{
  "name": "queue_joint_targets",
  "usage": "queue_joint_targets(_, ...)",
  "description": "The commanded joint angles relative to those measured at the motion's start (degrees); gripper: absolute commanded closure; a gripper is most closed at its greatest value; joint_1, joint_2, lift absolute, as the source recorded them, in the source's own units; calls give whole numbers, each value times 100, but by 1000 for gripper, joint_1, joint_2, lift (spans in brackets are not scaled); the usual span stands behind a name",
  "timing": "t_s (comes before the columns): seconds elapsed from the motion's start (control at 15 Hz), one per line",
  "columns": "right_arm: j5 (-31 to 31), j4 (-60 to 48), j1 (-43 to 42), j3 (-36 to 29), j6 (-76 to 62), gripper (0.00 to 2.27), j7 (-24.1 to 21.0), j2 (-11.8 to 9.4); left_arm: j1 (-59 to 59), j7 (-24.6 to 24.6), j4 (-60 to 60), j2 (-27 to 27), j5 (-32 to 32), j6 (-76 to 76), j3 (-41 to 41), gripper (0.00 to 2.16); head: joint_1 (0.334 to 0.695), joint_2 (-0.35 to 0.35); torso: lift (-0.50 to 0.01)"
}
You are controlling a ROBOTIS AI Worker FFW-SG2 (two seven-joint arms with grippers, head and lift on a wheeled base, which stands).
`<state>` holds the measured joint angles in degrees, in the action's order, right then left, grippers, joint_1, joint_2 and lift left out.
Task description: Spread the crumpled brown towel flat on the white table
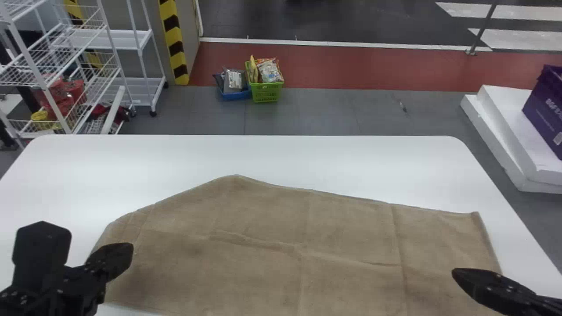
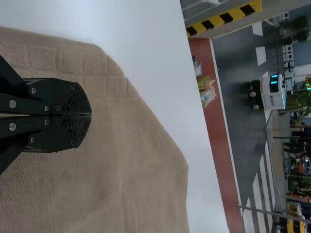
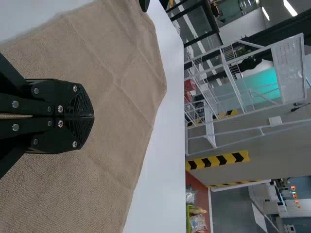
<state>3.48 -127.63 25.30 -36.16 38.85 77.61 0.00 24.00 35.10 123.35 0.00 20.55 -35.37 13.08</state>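
The brown towel (image 1: 272, 245) lies mostly spread on the white table (image 1: 281, 153), with low creases across its middle and a slanting far edge that peaks left of centre. My left gripper (image 1: 125, 254) is over the towel's left part; the left wrist view has this gripper (image 2: 90, 115) shut, the towel (image 2: 136, 160) below its tips. At the towel's right side is my right gripper (image 1: 459, 274). In the right wrist view that gripper (image 3: 93, 116) is shut too, above the towel (image 3: 112, 73). Neither gripper visibly pinches cloth.
White wire shelves (image 1: 66, 66) stand beyond the table's left far corner. Blue (image 1: 235, 93) and green (image 1: 266, 92) baskets sit on the floor past the far edge. White slabs (image 1: 505, 140) and a purple box (image 1: 544, 109) are off to the right.
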Motion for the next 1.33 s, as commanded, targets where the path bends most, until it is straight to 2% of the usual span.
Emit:
queue_joint_targets(0.0,320,160,19,188,-162,1487,72,5,-97,-12,-312,-15,177,43,11,1713,695,-21,-123)
queue_joint_targets(0.27,452,344,37,241,-320,1487,72,5,-70,-12,-470,-15,582,26,19,1710,695,10,-123)
queue_joint_targets(0.53,408,344,63,311,-390,1487,72,5,387,155,31,-15,591,-115,195,1710,695,32,-123)
queue_joint_targets(0.8,408,362,28,452,-443,1487,72,5,861,691,628,-15,538,-572,564,1706,695,66,-123)
queue_joint_targets(1.07,425,555,-113,584,-619,1487,72,5,1125,1438,1165,-15,696,-1504,758,1706,695,116,-123)
queue_joint_targets(1.13,425,617,-130,601,-672,1487,72,5,1142,1473,1182,-15,731,-1504,802,1706,695,128,-123)
queue_joint_targets(1.2,408,643,-139,601,-689,1487,72,5,1142,1508,1208,-15,740,-1556,845,1690,695,137,-123)
queue_joint_targets(1.27,390,669,-157,601,-742,1487,72,5,1142,1535,1305,-15,731,-1697,916,1538,695,145,-123)
